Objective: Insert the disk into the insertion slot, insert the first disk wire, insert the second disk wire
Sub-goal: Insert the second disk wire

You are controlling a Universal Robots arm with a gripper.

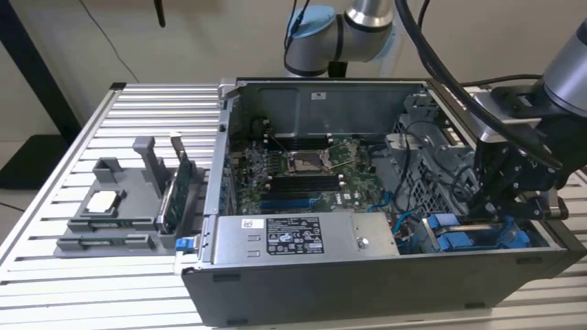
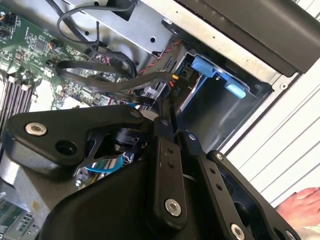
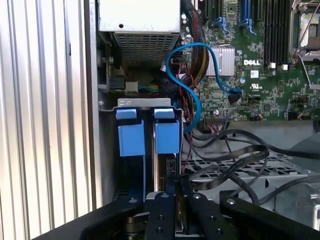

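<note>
**Desk:** What's the pincer doing?

**Me:** I've got the gripper (image 3: 169, 187) low in the near corner of the case, on the exterior view's right (image 1: 486, 213). In both wrist views its fingers (image 2: 161, 150) are drawn almost together. I can't make out whether anything thin is caught between them.

**Desk:** And the disk?

**Me:** Just beyond the fingertips in the first wrist view. I take the blue-framed carrier in line with the gripper to be the disk (image 3: 167, 137). It stands on edge in the insertion slot (image 3: 145, 102) of the drive cage, its blue tab up against the cage's metal rim. A second blue carrier (image 3: 131, 140) sits just beside it, on the side towards the case wall. In the exterior view the blue frames (image 1: 458, 240) lie low in the cage, under the gripper.

**Desk:** So step one is finished?

**Me:** My reading is that it's in, or as good as in. How deep it's seated, I can't tell from here.

**Desk:** The wires?

**Me:** A loose bundle of black cables (image 3: 235, 155) loops across the cage next to the gripper, and a blue cable (image 3: 200, 50) runs from the motherboard (image 3: 270, 95) down towards the carriers. I can't see a plug mated to the disk, so I'd count both wire steps as not shown done.

**Desk:** Anything else nearby?

**Me:** A person's hand (image 2: 302, 205) rests on the slatted table outside the case, in the second wrist view.
</note>
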